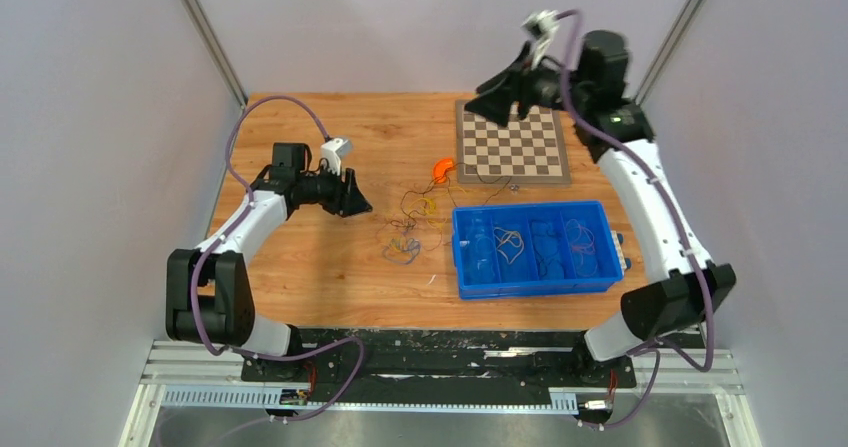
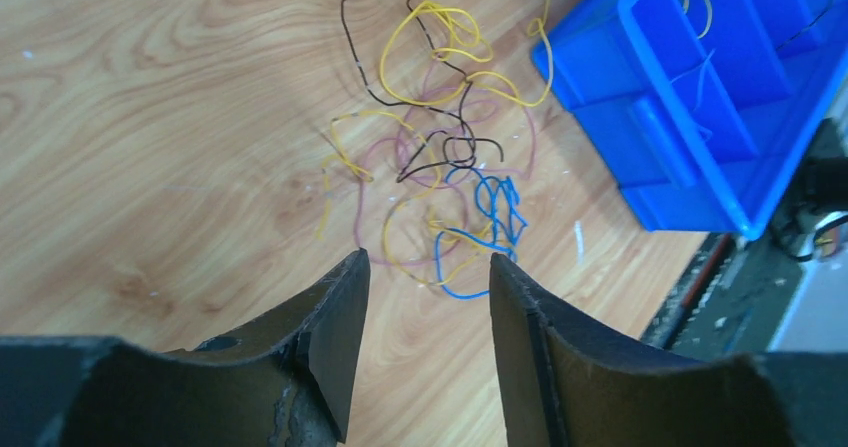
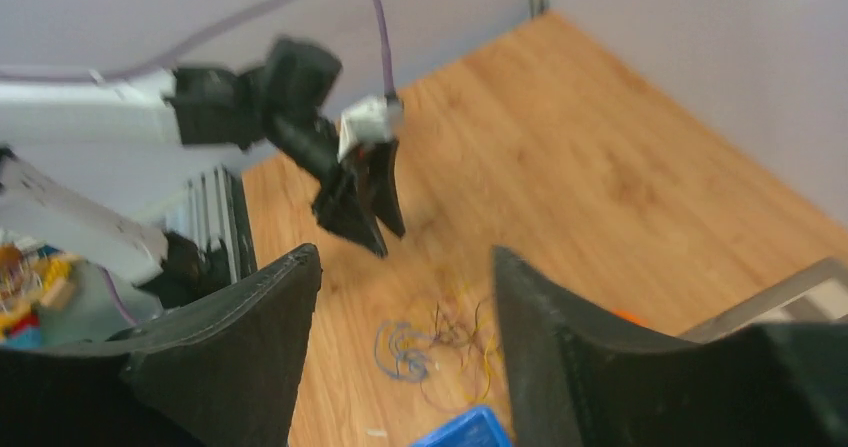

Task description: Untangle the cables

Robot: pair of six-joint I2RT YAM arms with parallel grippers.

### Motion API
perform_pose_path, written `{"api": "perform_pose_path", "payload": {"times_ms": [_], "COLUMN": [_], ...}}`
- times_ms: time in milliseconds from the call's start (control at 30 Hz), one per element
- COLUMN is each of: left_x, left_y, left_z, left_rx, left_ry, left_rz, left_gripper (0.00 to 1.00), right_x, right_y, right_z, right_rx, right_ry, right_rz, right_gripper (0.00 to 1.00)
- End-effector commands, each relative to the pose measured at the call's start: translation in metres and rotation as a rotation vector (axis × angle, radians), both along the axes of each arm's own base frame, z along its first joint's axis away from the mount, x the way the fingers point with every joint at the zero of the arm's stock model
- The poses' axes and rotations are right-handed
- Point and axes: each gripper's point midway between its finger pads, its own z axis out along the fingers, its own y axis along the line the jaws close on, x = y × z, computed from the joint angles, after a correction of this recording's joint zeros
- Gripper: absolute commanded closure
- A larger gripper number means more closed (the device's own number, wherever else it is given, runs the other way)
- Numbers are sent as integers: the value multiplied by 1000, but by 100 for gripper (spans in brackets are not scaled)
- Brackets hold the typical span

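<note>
A tangle of thin cables (image 1: 412, 229), yellow, blue, black and reddish, lies on the wooden table just left of the blue bin. In the left wrist view the tangle (image 2: 440, 177) lies ahead of the fingers, with the blue strand (image 2: 490, 217) nearest. My left gripper (image 1: 352, 195) is open and empty, a short way left of the tangle; it also shows in the left wrist view (image 2: 428, 277). My right gripper (image 1: 497, 95) is open and empty, raised high over the chessboard's far left corner. The right wrist view (image 3: 405, 257) looks down at the blurred tangle (image 3: 440, 342) far below.
A blue divided bin (image 1: 535, 248) holds several loose wires in its compartments. A chessboard (image 1: 512, 142) lies at the back right, with an orange object (image 1: 442, 170) at its left edge. The table's near edge and a metal rail (image 1: 400, 339) run along the front.
</note>
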Motion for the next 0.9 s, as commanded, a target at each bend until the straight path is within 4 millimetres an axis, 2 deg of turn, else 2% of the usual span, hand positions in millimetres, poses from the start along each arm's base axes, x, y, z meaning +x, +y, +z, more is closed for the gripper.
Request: {"api": "perform_pose_path", "payload": {"times_ms": [0,67,133,200,300,367,433,567,700,867], "left_x": [-6,-4,-1,1,2,3,4,3,5,9], "left_y": [-12,-12,-9,-7,-6,-5,-4,-3,0,4], "left_z": [7,2,-3,-4,-4,-5,-5,-4,-1,0], "left_rx": [-126,-134,-129,-136,-152,-156,-160,-167,-171,-175], "left_ry": [87,125,156,172,183,184,179,176,159,153], "left_rz": [41,73,101,119,131,136,136,135,139,148], "left_gripper": [42,41,41,40,40,40,40,40,40,40], "right_x": [1,-7,-7,-7,-4,2,8,26,32,33], "right_y": [40,60,69,73,79,85,94,103,107,115], "right_z": [-129,-183,-229,-266,-308,-324,-331,-354,-375,-390], "right_rx": [-426,-583,-732,-845,-958,-997,-995,-1023,-1047,-1035], "right_ry": [-42,-30,-41,-75,-88,-83,-71,-68,-49,-20], "right_rz": [43,116,160,209,266,271,272,256,274,300], "right_gripper": [35,34,34,35,35,37,45,52,52,51]}}
